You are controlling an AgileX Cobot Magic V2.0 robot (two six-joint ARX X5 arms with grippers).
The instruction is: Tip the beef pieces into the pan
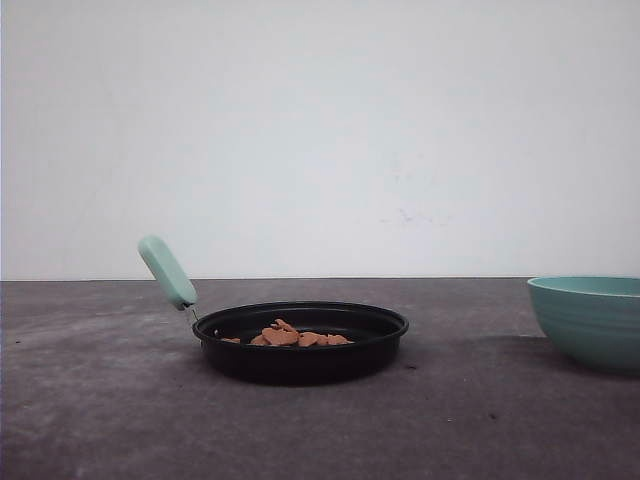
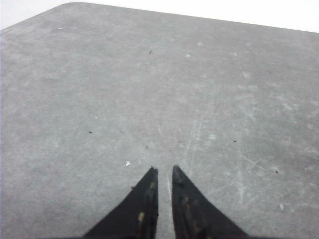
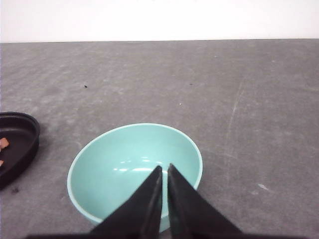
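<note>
Now both the left claw [image 2: 165,170] and right claw [image 3: 165,167] sit nearly closed, empty.

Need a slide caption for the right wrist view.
Right gripper, fingers closed, above the empty teal bowl; pan with beef pieces alongside.

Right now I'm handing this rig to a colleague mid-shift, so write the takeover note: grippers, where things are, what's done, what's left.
Left gripper: shut, empty, over bare table.
Right gripper: shut, empty, above the teal bowl.
Beef pieces lie in the black pan, which stands on the table with its mint handle angled up to the left.
The bowl is empty and upright, to the right of the pan.
Done: the pour looks finished.
Left: apparently nothing beyond parking the arms.
</note>
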